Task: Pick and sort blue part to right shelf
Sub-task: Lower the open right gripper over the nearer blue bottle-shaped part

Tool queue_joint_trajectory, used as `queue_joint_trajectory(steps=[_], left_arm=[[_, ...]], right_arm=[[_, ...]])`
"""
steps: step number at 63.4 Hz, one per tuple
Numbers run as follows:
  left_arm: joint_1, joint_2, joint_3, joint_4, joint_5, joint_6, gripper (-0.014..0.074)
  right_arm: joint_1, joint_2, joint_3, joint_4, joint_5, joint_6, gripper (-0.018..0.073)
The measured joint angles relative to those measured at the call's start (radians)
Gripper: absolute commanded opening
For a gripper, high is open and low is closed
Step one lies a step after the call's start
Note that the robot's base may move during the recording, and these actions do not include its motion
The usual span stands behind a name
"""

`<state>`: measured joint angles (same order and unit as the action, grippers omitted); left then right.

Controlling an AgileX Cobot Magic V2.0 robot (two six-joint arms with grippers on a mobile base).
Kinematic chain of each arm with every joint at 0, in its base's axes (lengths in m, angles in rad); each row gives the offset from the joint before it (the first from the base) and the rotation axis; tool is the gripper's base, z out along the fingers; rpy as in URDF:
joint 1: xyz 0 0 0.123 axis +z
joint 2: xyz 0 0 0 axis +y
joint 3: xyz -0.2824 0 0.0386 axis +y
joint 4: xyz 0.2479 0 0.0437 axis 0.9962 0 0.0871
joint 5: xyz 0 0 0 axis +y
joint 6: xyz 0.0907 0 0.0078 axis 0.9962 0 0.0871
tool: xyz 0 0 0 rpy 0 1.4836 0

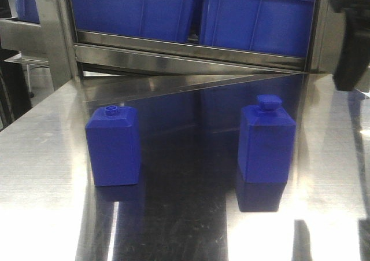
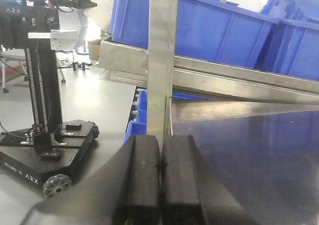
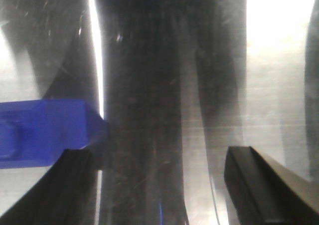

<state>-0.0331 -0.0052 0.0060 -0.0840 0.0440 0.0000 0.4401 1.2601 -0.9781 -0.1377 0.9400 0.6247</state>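
Two blue bottle-shaped parts stand upright on the steel table, one on the left (image 1: 113, 146) and one on the right (image 1: 266, 140). My right arm (image 1: 350, 36) hangs above the table's far right, clear of both. In the right wrist view my right gripper (image 3: 159, 185) is open and empty, looking down on the table. One blue part (image 3: 46, 132) shows just beyond its left finger (image 3: 67, 187), outside the gap. My left gripper (image 2: 160, 177) is shut and empty, off the table's left edge, pointing at the shelf post (image 2: 162, 60).
Blue bins (image 1: 254, 15) sit on the steel shelf (image 1: 191, 57) behind the table; they also show in the left wrist view (image 2: 209, 30). A black wheeled robot base (image 2: 47, 152) stands on the floor to the left. More blue bins (image 2: 142, 112) lie below the post.
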Motion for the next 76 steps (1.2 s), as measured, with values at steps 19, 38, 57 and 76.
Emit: queue_joint_trajectory(steps=[19, 38, 57, 76], left_arm=[[0.000, 0.000, 0.000, 0.000, 0.000, 0.000, 0.0124], [0.000, 0.000, 0.000, 0.000, 0.000, 0.000, 0.0124], [0.000, 0.000, 0.000, 0.000, 0.000, 0.000, 0.0124], [0.000, 0.000, 0.000, 0.000, 0.000, 0.000, 0.0124]], right_arm=[[0.124, 0.245, -0.297, 0.050, 0.164, 0.015, 0.0613], [0.150, 0.364, -0.355, 0.101, 0.169, -0.002, 0.0613], [0.161, 0.441, -0.349, 0.105, 0.159, -0.007, 0.0613], [0.161, 0.459, -0.293, 0.105, 0.116, -0.007, 0.0608]])
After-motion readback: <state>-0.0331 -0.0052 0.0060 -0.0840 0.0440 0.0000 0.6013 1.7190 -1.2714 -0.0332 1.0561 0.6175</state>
